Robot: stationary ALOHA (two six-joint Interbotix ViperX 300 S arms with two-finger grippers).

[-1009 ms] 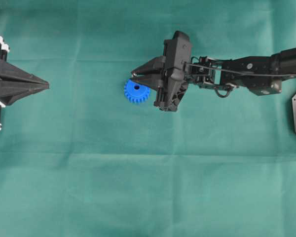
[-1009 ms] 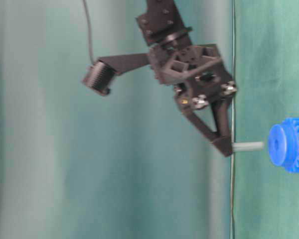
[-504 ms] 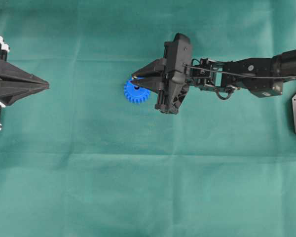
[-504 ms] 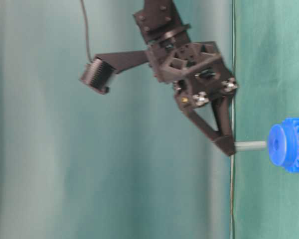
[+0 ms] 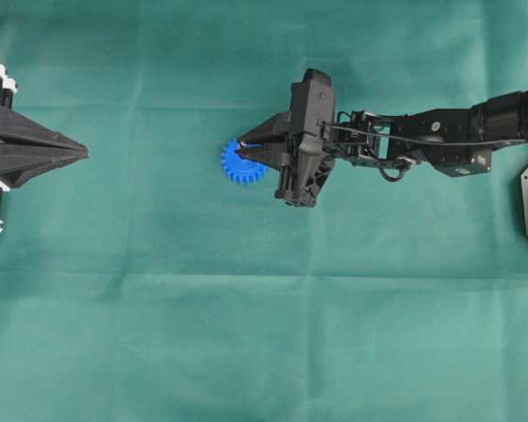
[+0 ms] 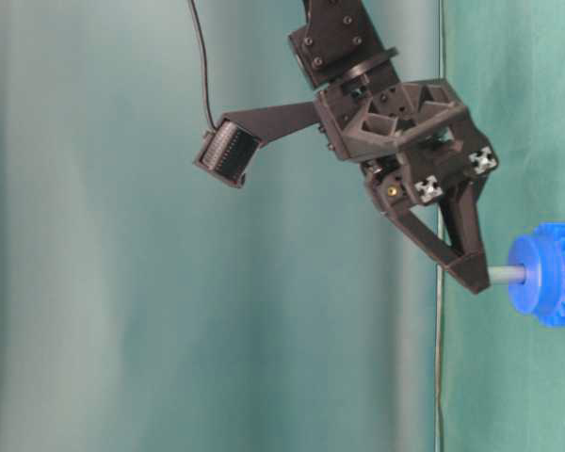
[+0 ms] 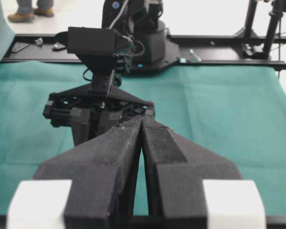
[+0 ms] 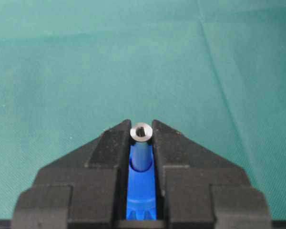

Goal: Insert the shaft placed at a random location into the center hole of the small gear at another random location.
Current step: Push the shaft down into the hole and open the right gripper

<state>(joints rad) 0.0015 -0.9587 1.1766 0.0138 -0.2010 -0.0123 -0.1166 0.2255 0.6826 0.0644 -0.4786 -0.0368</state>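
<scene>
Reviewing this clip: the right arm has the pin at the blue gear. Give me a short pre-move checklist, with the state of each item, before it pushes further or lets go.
1. Grip on the shaft: ok. The right gripper is shut on it, a finger on either side.
2. Shaft meets the small gear at its middle: ok in the table-level view, where the free end touches the gear's face.
3. Shaft tip inside the center hole: cannot tell. The fingers cover the hole from overhead.
4. Gear flat on the green cloth: ok.
5. Insertion depth: not ok yet. A length of shaft shows between fingertips and gear.
6. Left gripper out of the way: ok. It is shut, far off at the left edge.
</scene>
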